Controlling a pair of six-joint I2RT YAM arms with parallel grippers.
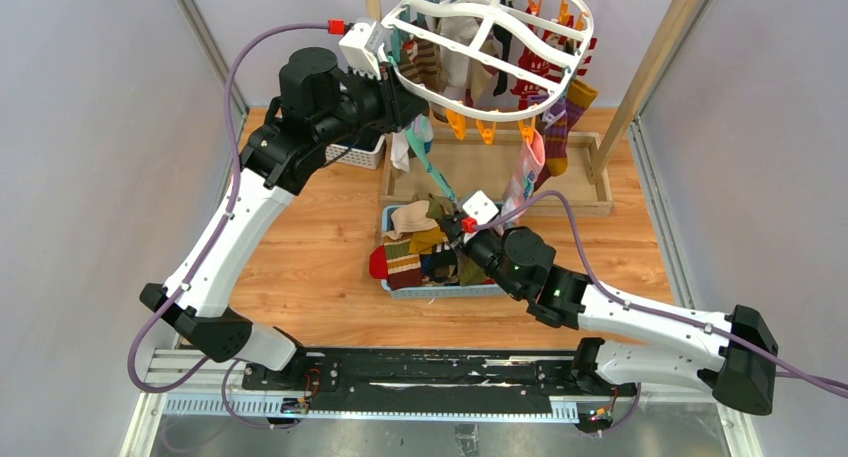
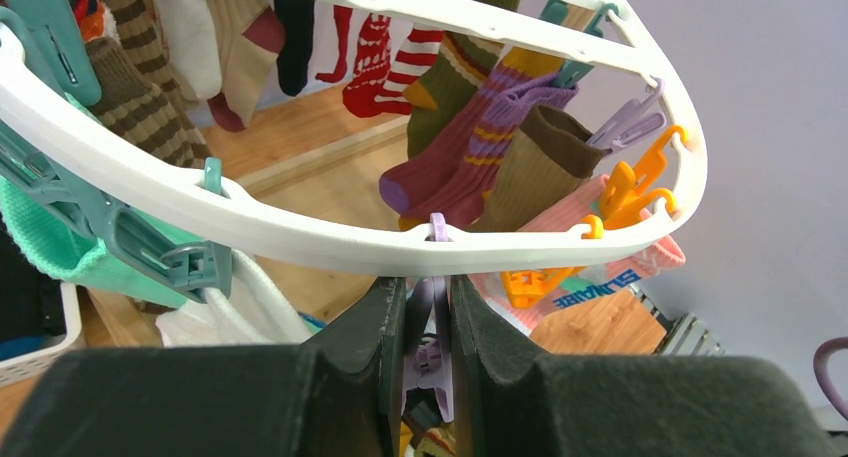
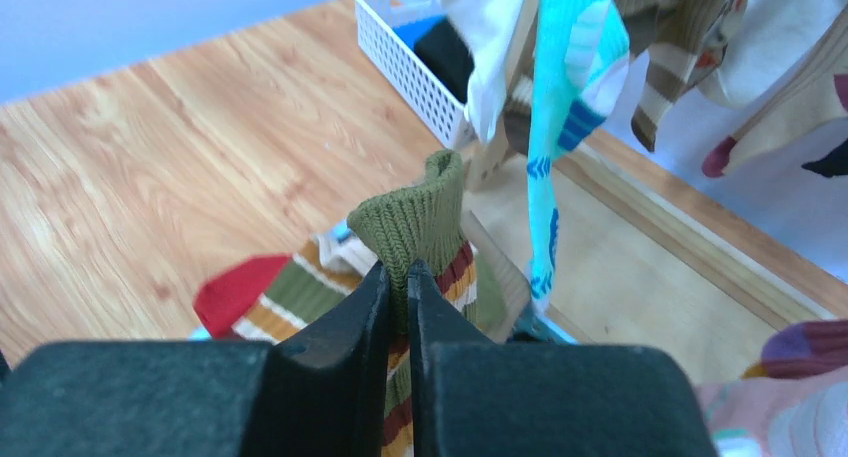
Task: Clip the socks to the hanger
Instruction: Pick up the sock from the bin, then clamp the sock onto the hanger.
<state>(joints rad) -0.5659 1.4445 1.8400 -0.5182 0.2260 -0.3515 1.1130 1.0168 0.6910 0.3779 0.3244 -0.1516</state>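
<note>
The white oval hanger [image 1: 588,22] hangs at the back with several socks clipped round it, such as a purple-striped one [image 1: 552,137]. My left gripper [image 1: 400,102] is at the hanger's near rim [image 2: 300,242], shut on a lilac clothespin [image 2: 428,322] that dangles from it. My right gripper [image 1: 456,227] is over the blue basket [image 1: 440,291] of loose socks [image 1: 410,262]. It is shut on the olive cuff [image 3: 425,212] of an olive, red and mustard striped sock [image 3: 270,292], which trails down into the pile.
The hanger hangs from a wooden pole rack [image 1: 660,57] with a tray base [image 1: 560,202]. A white lattice basket [image 1: 362,155] stands at the back left. A turquoise sock [image 3: 560,97] hangs just beyond my right fingers. Orange pins [image 2: 630,187] dangle at the rim's right.
</note>
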